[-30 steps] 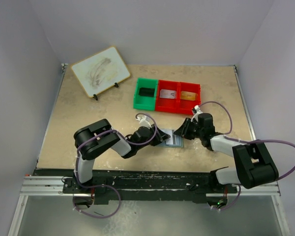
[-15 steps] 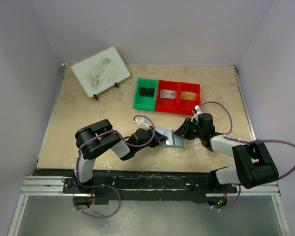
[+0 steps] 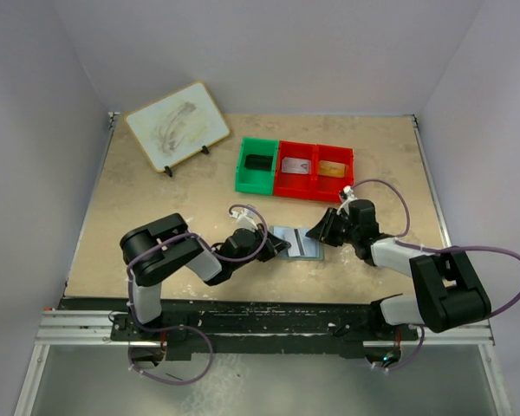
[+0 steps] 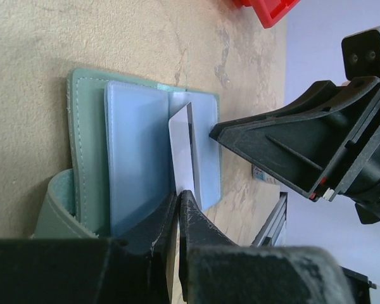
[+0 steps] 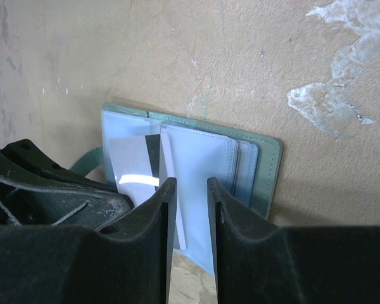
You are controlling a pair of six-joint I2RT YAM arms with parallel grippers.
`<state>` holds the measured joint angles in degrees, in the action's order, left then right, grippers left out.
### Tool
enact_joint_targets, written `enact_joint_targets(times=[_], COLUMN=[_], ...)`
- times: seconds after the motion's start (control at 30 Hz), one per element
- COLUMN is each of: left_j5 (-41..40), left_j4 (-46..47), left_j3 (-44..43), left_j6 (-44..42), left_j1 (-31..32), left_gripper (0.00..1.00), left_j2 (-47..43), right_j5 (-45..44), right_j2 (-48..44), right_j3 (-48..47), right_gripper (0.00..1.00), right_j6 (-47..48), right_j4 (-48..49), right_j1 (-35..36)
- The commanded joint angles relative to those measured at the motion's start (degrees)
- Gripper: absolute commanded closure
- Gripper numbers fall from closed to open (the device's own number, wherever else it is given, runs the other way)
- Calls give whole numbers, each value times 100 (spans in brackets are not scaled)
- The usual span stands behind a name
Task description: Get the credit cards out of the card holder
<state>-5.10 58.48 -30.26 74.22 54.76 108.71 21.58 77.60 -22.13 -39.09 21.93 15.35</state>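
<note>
An open grey-green folding card holder (image 3: 302, 243) is seen at three o'clock of the left gripper (image 3: 276, 246), pinched on a thin white card (image 4: 182, 149).

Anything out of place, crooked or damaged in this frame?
Nothing damaged or spilled. One card juts partly out of the open card holder, pinched by the left end effector, which fits the task. A pale scuffed patch marks the tabletop.

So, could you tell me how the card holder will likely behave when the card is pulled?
The card holder looks soft: its green flap curls, so it would probably flex. It seems thin and light, so it may slide with the card unless pinned.
</note>
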Motion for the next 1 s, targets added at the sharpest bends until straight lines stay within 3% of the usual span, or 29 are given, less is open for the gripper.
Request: enact_joint_targets(times=[0.0,0.47,0.73,0.97], left_j5=[-106,-206,-96,-76], left_j4=[-287,-1249,-1428,-1569], left_j3=[90,-96,-304,-386], left_j6=[-252,-684,-756,-806], left_j1=[-18,-19,1,4], left_gripper=[100,100,100,100], left_j2=[-366,-714,-596,-674], right_j5=[-245,154,356,820], right_j2=[82,-303,-1087,-657], right_j3=[95,-221,-347,-402], right_gripper=[69,65,62,61], right_j6=[126,366,431,622], right_j4=[-571,-753,-755,-602], right_j1=[20,20,108,258])
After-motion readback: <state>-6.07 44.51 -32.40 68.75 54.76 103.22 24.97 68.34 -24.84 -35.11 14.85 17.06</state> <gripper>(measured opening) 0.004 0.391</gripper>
